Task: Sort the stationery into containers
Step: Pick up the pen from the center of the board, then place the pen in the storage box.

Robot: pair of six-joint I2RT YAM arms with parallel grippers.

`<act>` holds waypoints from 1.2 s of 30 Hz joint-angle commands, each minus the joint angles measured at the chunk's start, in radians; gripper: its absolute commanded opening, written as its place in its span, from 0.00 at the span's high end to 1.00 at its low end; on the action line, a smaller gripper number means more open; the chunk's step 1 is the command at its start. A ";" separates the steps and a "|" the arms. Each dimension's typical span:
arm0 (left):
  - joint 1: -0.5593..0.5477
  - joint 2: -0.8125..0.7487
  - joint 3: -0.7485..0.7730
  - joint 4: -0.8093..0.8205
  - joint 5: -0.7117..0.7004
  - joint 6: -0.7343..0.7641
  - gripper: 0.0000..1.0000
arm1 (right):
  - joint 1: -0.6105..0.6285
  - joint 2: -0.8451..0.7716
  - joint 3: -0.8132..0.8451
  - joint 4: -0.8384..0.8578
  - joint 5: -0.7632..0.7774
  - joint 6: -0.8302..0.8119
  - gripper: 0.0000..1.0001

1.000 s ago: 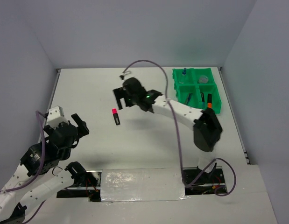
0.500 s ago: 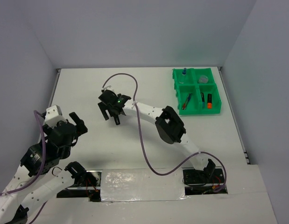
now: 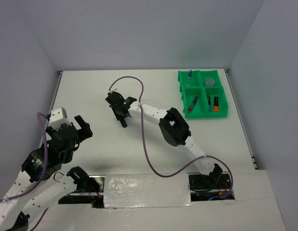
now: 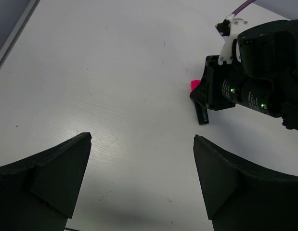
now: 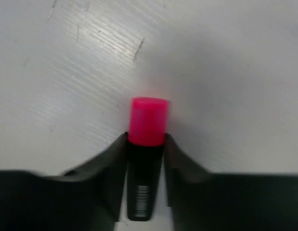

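highlighter (image 5: 148,120) with pink end lies on the table (image 3: 91,91), well left of the green tray (image 3: 206,115), pinched by the right gripper (image 5: 145,140); left gripper (image 4: 142,139) gapes wide, holding nothing

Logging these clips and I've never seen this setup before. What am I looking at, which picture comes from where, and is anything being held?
Two robot arms sit at a white table. One picture looks down from above; the other two come from cameras on each wrist. The right gripper is closed on a pink highlighter lying on the table. The left gripper is open and holds nothing. At the far right, a green tray holds pens, highlighters, a bottle and a tub.
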 commanded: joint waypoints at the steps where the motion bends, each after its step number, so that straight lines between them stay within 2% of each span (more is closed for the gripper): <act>1: 0.004 -0.012 -0.010 0.047 0.017 0.039 0.01 | 0.001 -0.040 -0.066 0.023 -0.096 -0.009 1.00; 2: 0.004 -0.012 -0.010 0.048 0.021 0.042 0.01 | -0.004 -0.074 -0.115 0.052 -0.108 -0.012 1.00; 3: 0.004 -0.015 -0.011 0.051 0.027 0.046 0.01 | -0.009 -0.176 -0.181 0.172 -0.140 -0.023 1.00; 4: 0.004 -0.017 -0.013 0.057 0.030 0.052 0.01 | -0.030 -0.244 -0.334 0.248 -0.232 -0.053 1.00; 5: 0.004 -0.020 -0.015 0.064 0.037 0.058 0.01 | -0.044 -0.316 -0.419 0.317 -0.293 -0.073 1.00; 6: 0.004 -0.027 -0.016 0.071 0.053 0.065 0.01 | -0.059 -0.476 -0.495 0.463 -0.349 -0.089 1.00; 7: 0.004 -0.033 -0.022 0.090 0.067 0.084 0.01 | -0.114 -0.560 -0.657 0.538 -0.490 -0.127 1.00; 9: 0.003 -0.053 -0.028 0.108 0.089 0.099 0.01 | -0.194 -0.715 -0.795 0.680 -0.608 -0.155 1.00; 10: 0.003 -0.063 -0.033 0.116 0.104 0.110 0.01 | -0.240 -0.834 -0.876 0.684 -0.620 -0.168 1.00; 11: 0.003 -0.069 -0.034 0.122 0.106 0.111 0.01 | -0.342 -0.876 -0.896 0.667 -0.581 -0.176 1.00; 13: 0.003 -0.081 -0.038 0.126 0.115 0.116 0.01 | -0.450 -0.948 -0.898 0.547 -0.492 -0.182 1.00; 14: 0.001 -0.083 -0.039 0.131 0.118 0.119 0.01 | -0.558 -0.958 -0.894 0.513 -0.404 -0.181 1.00; 16: 0.001 -0.078 -0.038 0.133 0.126 0.122 0.01 | -0.656 -0.970 -0.881 0.416 -0.297 -0.181 1.00; 17: 0.003 -0.072 -0.038 0.133 0.124 0.124 0.01 | -0.702 -0.967 -0.874 0.390 -0.174 -0.182 1.00; 18: 0.001 -0.069 -0.038 0.134 0.127 0.125 0.01 | -0.781 -0.961 -0.860 0.347 -0.121 -0.179 1.00; 22: 0.001 -0.066 -0.042 0.151 0.159 0.144 0.01 | -0.904 -0.916 -0.840 0.345 0.072 -0.146 1.00; 26: 0.001 -0.067 -0.047 0.163 0.178 0.156 0.01 | -0.963 -0.837 -0.783 0.364 0.135 -0.130 0.99; 29: 0.001 -0.075 -0.048 0.165 0.181 0.158 0.01 | -0.978 -0.743 -0.676 0.272 0.214 -0.103 0.98; 32: 0.001 -0.095 -0.050 0.171 0.185 0.162 0.01 | -1.030 -0.706 -0.657 0.246 0.173 -0.080 0.97; 35: 0.001 -0.106 -0.054 0.177 0.193 0.165 0.01 | -1.069 -0.718 -0.706 0.296 0.084 -0.069 0.94; 36: 0.000 -0.107 -0.056 0.179 0.196 0.168 0.01 | -1.069 -0.731 -0.726 0.302 0.076 -0.072 0.88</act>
